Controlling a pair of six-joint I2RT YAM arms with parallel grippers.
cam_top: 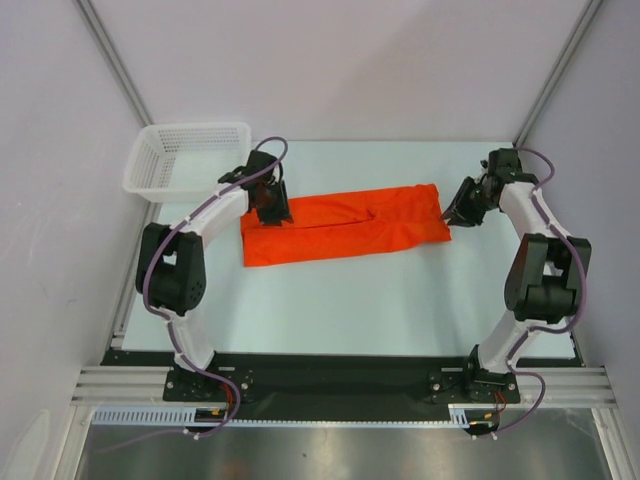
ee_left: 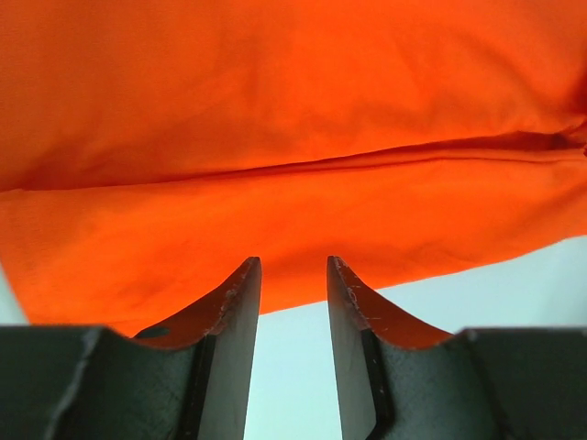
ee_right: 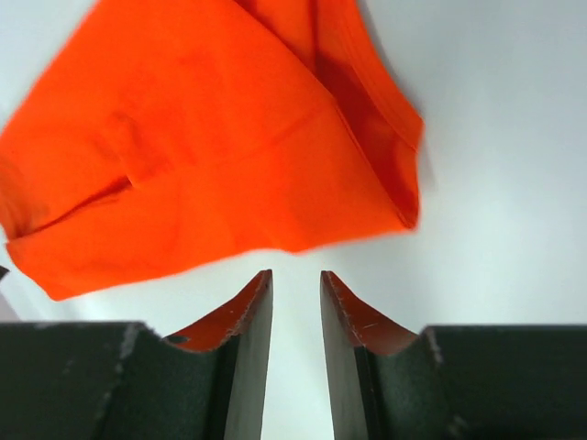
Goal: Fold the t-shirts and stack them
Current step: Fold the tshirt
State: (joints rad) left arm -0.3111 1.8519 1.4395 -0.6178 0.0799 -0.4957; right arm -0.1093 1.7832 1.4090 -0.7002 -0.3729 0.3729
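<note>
**1. Enclosure.** Plain pale walls on three sides, with metal frame posts at the far corners. The light is even.

**2. Bench.** Smooth, pale top. A dark base rail along the near edge carries both arms. The surface is judged slippery, so thin cloth may slide rather than crease when pushed.

**3. T-shirt.** One orange-red piece lies flat as a long band across the far middle of the bench, running left to right, with a fold line along its length. The lengthwise fold looks done; the crosswise fold is not yet made.
- Pinching only the top layer at either end would peel the band open.
- Unequal lift by the two arms would skew the edges.
- A shallow bite on such soft cloth may slip out mid-carry.

**4. Basket.** White mesh, at the far left corner, apart from the shirt's left end but near the left arm. An outward swing of that arm could knock it.

**5. Left end effector.** Sits over the band's far-left corner. The jaws stand narrowly apart with nothing between them, and the cloth edge lies just beyond the tips.

**6. Right end effector.** Sits just off the band's right end. The jaws are narrowly apart and empty, with bare bench showing through the gap. The shirt's corner is near the tips, so closing here would likely miss it.
</note>
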